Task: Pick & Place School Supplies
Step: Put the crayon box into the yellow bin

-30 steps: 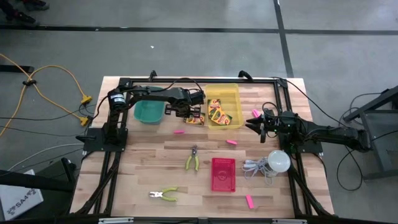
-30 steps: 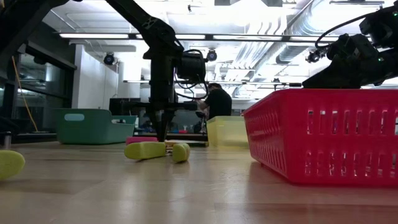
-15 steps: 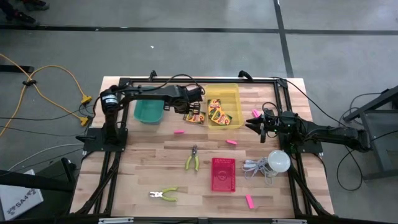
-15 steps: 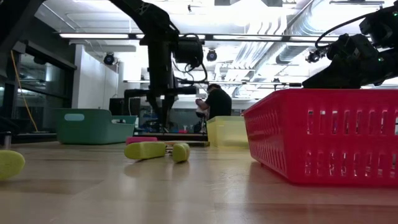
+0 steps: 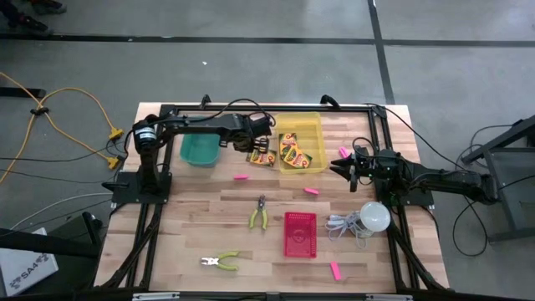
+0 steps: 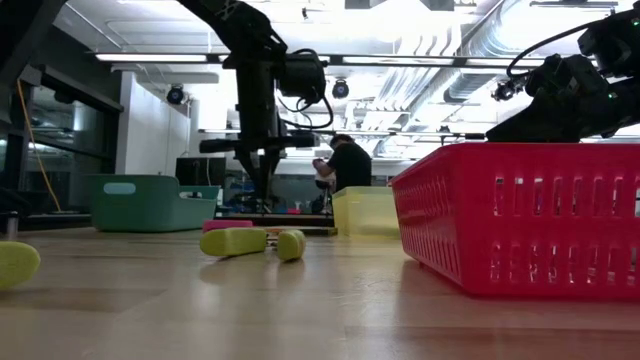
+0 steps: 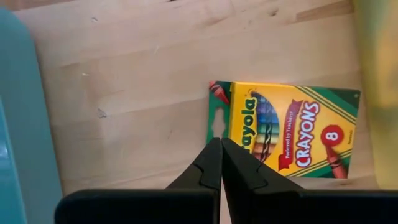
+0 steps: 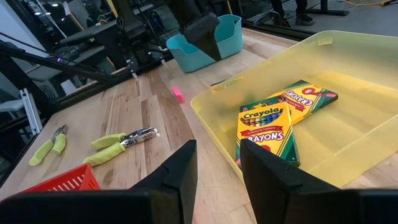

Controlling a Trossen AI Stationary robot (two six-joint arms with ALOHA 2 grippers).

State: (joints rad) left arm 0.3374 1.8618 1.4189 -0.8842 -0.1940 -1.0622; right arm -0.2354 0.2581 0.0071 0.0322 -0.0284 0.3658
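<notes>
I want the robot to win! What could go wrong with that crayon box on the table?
The left gripper hangs shut over the crayon box, so it must open before grabbing. The box lies flat beside the yellow bin, and fingers might slide it instead of lifting it. The right gripper waits open by that bin and could get in the way.

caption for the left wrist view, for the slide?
Left hand, shut and empty, above a crayon box lying flat on the wooden table between teal bin and yellow tray.

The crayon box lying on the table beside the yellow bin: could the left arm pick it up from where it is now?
Probably yes: the left gripper hangs just above the crayon box with nothing between, though its jaws are shut and must open first.
</notes>
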